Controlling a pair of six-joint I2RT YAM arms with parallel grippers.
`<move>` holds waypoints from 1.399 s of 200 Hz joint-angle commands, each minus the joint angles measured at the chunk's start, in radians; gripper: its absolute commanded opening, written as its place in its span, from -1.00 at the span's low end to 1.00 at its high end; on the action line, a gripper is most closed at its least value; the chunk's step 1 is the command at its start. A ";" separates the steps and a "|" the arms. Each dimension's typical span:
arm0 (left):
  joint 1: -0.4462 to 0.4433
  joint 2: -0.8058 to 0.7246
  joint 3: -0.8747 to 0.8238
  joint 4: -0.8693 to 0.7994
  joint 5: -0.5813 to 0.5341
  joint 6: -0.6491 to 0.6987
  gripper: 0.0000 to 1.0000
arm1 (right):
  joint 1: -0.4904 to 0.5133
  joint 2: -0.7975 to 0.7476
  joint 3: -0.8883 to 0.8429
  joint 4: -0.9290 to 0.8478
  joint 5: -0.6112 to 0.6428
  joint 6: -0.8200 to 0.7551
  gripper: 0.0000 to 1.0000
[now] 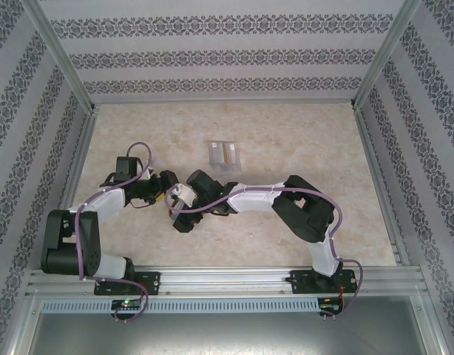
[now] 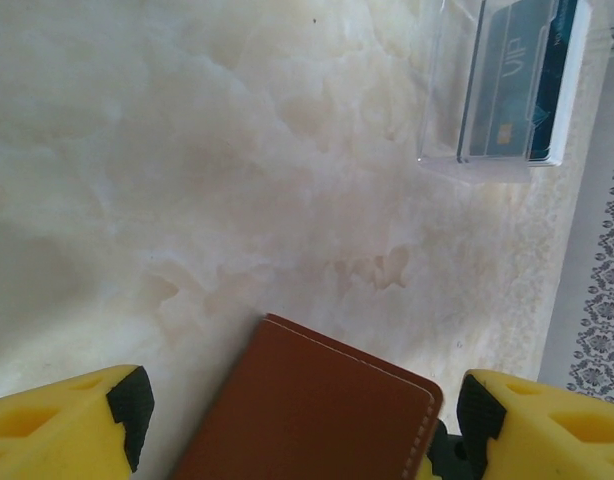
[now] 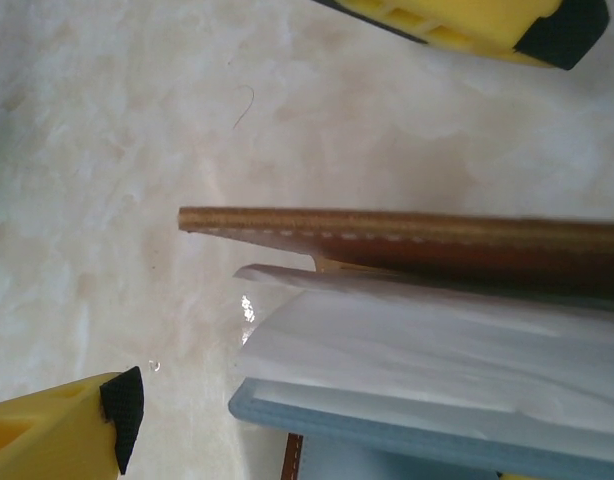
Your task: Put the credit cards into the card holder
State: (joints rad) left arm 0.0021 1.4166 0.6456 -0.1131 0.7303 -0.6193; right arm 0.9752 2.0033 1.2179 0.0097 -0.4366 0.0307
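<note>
Folding inward over the bench [image 1: 323, 163], left arm [image 1: 101, 201] and right arm [image 1: 251, 198] meet mid-bench; the clear case [image 1: 214, 155] beyond holds credit cards [image 1: 227, 153]. Left wrist: left gripper [image 2: 305, 405] wide, brown card holder [image 2: 317, 440] between its fingers, cover up. Right wrist: right gripper [image 3: 342, 215] wide, holder open, edge-on, pale sleeves and blue-grey pocket showing.

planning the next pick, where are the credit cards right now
In the top view the credit cards sit mid-table, just beyond both arms. The left wrist view has them at upper right in a clear case, apart from the card holder.
</note>
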 commanded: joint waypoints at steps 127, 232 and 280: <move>-0.042 -0.003 -0.037 0.056 0.064 -0.017 0.67 | -0.108 -0.015 -0.205 0.732 -0.148 0.381 0.73; -0.018 -0.002 -0.038 -0.003 0.013 -0.006 0.50 | -0.165 0.139 -0.145 0.984 -0.241 0.686 0.73; -0.027 0.009 -0.058 0.005 0.018 0.000 0.51 | -0.173 0.166 -0.130 1.083 -0.244 0.808 0.72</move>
State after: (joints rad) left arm -0.0242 1.4239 0.6117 -0.0822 0.7467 -0.6353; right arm 0.8200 2.1597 1.0462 0.9497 -0.6743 0.7460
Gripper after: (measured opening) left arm 0.727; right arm 0.863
